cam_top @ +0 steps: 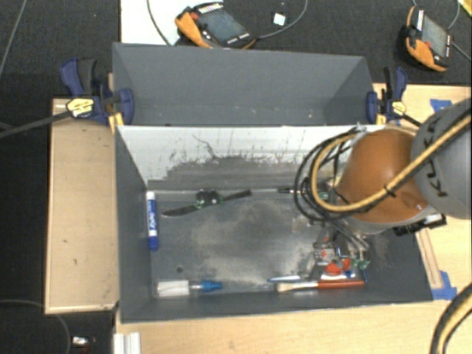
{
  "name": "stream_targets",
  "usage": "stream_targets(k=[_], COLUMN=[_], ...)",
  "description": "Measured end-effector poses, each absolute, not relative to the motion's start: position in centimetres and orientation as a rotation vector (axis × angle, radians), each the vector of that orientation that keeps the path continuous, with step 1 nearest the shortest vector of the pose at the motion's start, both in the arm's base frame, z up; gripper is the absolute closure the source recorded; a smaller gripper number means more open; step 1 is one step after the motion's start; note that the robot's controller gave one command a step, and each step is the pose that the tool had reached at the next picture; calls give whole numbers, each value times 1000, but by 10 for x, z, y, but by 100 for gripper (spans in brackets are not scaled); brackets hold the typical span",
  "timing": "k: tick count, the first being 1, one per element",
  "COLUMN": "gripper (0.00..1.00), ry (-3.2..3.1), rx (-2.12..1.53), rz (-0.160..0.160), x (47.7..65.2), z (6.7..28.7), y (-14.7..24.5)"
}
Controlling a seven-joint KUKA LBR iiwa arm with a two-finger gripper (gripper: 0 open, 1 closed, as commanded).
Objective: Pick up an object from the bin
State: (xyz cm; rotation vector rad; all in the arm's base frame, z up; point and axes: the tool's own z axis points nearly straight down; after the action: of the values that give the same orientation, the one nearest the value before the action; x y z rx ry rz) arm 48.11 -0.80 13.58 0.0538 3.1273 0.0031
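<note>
My gripper (338,259) is low in the bin's front right corner, partly hidden under the arm's orange cover. Right below it, along the front wall, lies a brush with a red-orange handle (332,285), its pale bristle end pointing left. A small silvery-blue piece (284,278) lies just behind the brush's tip. Whether the gripper touches the brush is hidden.
A blue marker (152,220) lies along the left wall. A black, long-handled tool (207,199) rests near the back wall. A white tube with a blue cap (189,288) lies at the front left. The arm and its cables cover the bin's right side.
</note>
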Motion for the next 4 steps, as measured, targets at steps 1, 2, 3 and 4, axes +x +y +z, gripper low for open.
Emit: stream_targets(k=[1, 2, 3, 4], gripper=[0, 0, 100, 100], ry=[3085, 3122, 2972, 2973], rx=[589, 131, 1000, 999], rz=[2, 5, 4, 4], x=[478, 477, 483, 483], z=[103, 71, 70, 70], y=[5, 6, 11, 11])
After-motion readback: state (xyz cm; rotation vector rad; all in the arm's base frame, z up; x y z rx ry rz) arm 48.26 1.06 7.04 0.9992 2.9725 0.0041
